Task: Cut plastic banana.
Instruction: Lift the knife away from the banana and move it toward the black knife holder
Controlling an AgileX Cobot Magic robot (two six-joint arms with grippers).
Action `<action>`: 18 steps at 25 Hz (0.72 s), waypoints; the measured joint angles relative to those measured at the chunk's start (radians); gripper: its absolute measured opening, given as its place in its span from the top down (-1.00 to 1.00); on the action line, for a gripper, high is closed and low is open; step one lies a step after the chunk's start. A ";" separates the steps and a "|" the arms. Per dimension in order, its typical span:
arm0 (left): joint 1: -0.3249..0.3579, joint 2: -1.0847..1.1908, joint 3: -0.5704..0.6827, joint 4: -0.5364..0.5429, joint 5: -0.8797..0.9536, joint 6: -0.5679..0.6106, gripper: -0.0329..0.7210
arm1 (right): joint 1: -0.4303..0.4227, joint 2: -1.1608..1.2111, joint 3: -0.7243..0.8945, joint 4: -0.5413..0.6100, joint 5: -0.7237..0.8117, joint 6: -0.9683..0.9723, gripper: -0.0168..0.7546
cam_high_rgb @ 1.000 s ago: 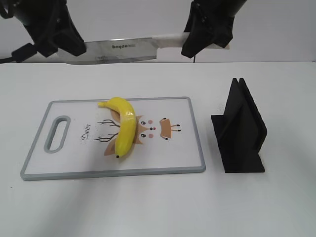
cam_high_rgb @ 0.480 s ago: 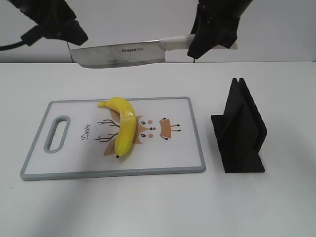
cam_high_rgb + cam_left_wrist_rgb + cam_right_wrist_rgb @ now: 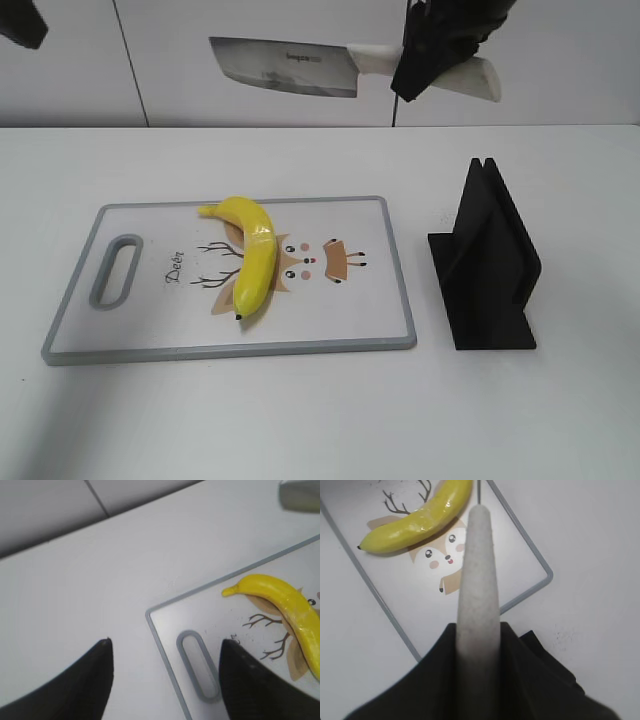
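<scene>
The plastic banana lies on the white cutting board, black tip toward the front. It also shows in the left wrist view and the right wrist view. My right gripper is shut on the pale handle of a knife, held high above the board's back edge with the blade pointing left. My left gripper is open and empty, high above the board's handle slot; only a corner of it shows in the exterior view.
A black knife stand sits on the white table to the right of the board. The board has a grey rim and a deer drawing under the banana.
The left gripper let go of the blade and rose away to the upper left. The right gripper carried the knife up and to the right.
</scene>
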 joint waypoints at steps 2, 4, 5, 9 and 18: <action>0.035 -0.007 0.000 0.007 0.073 -0.077 -0.70 | 0.000 -0.001 0.000 -0.036 0.001 0.099 0.52; 0.061 -0.013 0.000 0.019 0.157 -0.127 -0.66 | 0.000 -0.002 0.001 -0.070 0.002 0.227 0.52; 0.074 -0.015 0.000 0.024 0.200 -0.148 -0.64 | 0.000 -0.007 0.004 -0.080 0.003 0.286 0.52; 0.102 -0.036 0.029 0.044 0.238 -0.204 -0.62 | 0.000 -0.062 0.067 -0.087 0.003 0.446 0.52; 0.102 -0.303 0.288 0.050 0.242 -0.216 -0.57 | 0.000 -0.310 0.439 -0.126 -0.154 0.641 0.52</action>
